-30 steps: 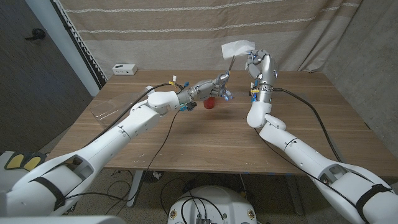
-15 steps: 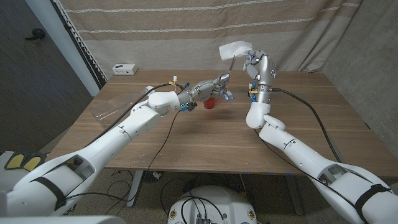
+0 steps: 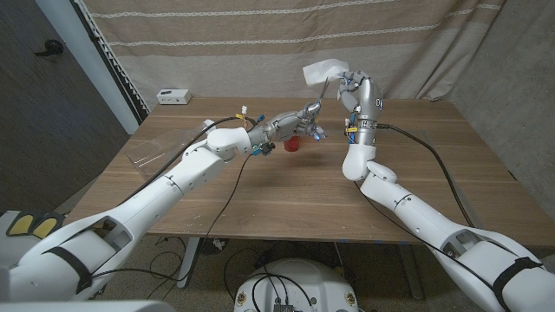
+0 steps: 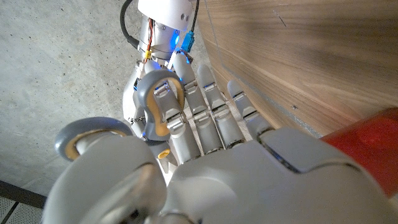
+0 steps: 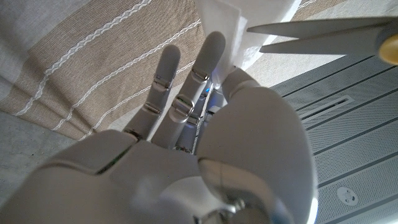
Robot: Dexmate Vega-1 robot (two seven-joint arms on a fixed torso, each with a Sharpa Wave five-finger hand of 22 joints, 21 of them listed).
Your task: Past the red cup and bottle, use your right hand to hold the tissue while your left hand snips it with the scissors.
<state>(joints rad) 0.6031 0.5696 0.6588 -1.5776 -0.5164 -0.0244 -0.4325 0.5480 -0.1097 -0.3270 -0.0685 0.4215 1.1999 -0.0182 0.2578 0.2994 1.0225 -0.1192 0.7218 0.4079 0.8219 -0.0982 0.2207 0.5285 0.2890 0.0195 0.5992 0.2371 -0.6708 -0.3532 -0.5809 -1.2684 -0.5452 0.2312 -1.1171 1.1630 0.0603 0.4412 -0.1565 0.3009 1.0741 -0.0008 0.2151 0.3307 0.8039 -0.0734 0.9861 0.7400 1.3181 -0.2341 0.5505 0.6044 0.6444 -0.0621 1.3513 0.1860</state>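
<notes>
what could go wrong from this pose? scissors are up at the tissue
1. The tissue is held only at one edge by the right hand, with the rest hanging free, so it may fold away from the blades rather than cut.
2. The scissors are open right beside the right hand's fingers, so a closing snip might nick them.
3. The left hand works just above the red cup; lowering it could tip the cup.

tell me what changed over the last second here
The right hand drifted slightly toward the robot's left, carrying the raised tissue with it. The left hand kept holding the scissors, blades apart at the tissue. The red cup stayed put.
</notes>
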